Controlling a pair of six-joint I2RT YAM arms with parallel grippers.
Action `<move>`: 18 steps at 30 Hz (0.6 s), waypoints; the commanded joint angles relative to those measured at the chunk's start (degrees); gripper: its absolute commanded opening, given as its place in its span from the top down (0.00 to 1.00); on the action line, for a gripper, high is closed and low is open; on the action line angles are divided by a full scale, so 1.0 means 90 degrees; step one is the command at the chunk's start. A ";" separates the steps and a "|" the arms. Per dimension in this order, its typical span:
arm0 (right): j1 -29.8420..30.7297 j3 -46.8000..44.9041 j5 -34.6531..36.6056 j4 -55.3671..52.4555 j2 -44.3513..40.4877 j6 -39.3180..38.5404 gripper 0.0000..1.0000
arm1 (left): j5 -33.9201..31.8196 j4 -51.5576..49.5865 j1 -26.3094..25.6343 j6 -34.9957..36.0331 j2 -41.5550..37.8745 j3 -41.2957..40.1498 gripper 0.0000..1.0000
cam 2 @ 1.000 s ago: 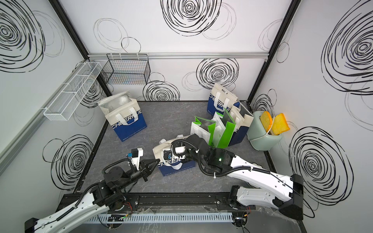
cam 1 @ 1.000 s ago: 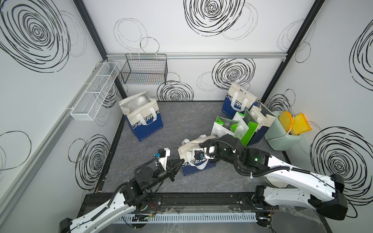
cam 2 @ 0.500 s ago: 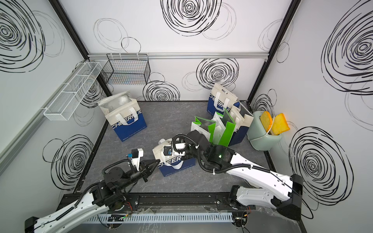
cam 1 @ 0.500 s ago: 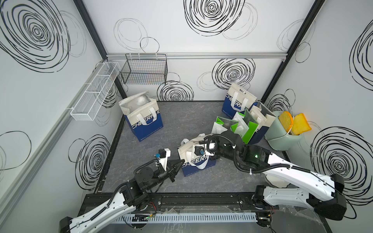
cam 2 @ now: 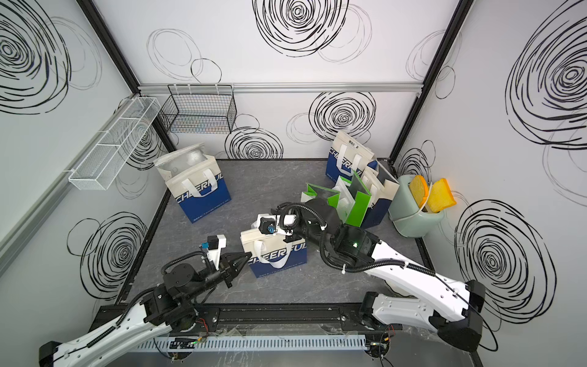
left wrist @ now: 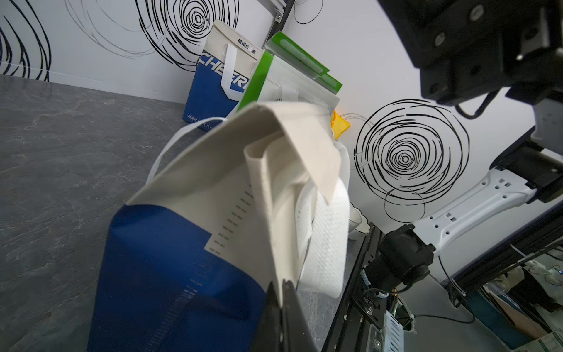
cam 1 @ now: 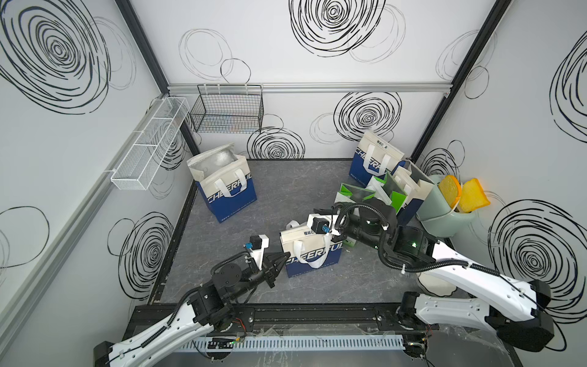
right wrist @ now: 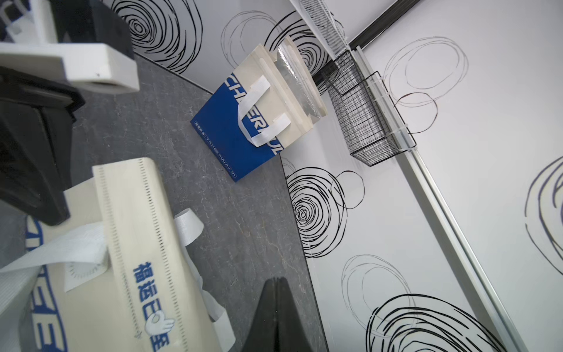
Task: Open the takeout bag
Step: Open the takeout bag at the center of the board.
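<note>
1. Because your left gripper (left wrist: 283, 301) clamps the side fold of the blue-and-cream fabric takeout bag (cam 1: 313, 254), the bag stands anchored directly ahead of it.
2. Your right gripper (right wrist: 275, 307), jaws together and empty, hovers beside the unopened cream top flap (right wrist: 143, 259).

The two top views are looking down from high above the front rail (cam 1: 286, 313) and are facing the back wall (cam 1: 317, 105). Both are taking in the whole floor (cam 1: 286, 190) with only a small sideways shift between them.

The left wrist camera is sitting low and very near the middle bag (left wrist: 182, 243). It is looking along the left gripper (left wrist: 280, 288) toward the right wall (left wrist: 396, 76), and it is also catching the right arm (left wrist: 475, 195).

The right wrist camera is looking past the right gripper (right wrist: 275, 283), over the top of the same bag, toward the left back corner with the open bag (right wrist: 259, 115) and the basket (right wrist: 365, 122). Both wrist views are sharing the middle bag.
</note>
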 commanded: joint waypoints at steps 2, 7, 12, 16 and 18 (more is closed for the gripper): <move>-0.0024 -0.0363 -0.0730 0.0100 -0.0392 -0.0123 0.71 | -0.0022 -0.0207 -0.0052 0.0041 -0.0069 0.0101 1.00; 0.0178 -0.0779 -0.0812 0.0242 -0.0542 -0.0484 0.44 | -0.0029 -0.0209 -0.0057 0.0044 -0.0046 0.0096 1.00; 0.0474 -0.0954 -0.0477 0.0229 -0.0274 -0.0700 0.41 | -0.0027 -0.0206 -0.0057 0.0055 -0.0041 0.0094 1.00; 0.0646 -0.1052 0.0189 0.0449 -0.0028 -0.0886 0.41 | -0.0034 -0.0202 -0.0056 0.0047 -0.0041 0.0088 1.00; 0.0659 -0.1065 0.0332 0.0557 0.0018 -0.0929 0.41 | -0.0024 -0.0196 -0.0056 0.0043 -0.0041 0.0078 1.00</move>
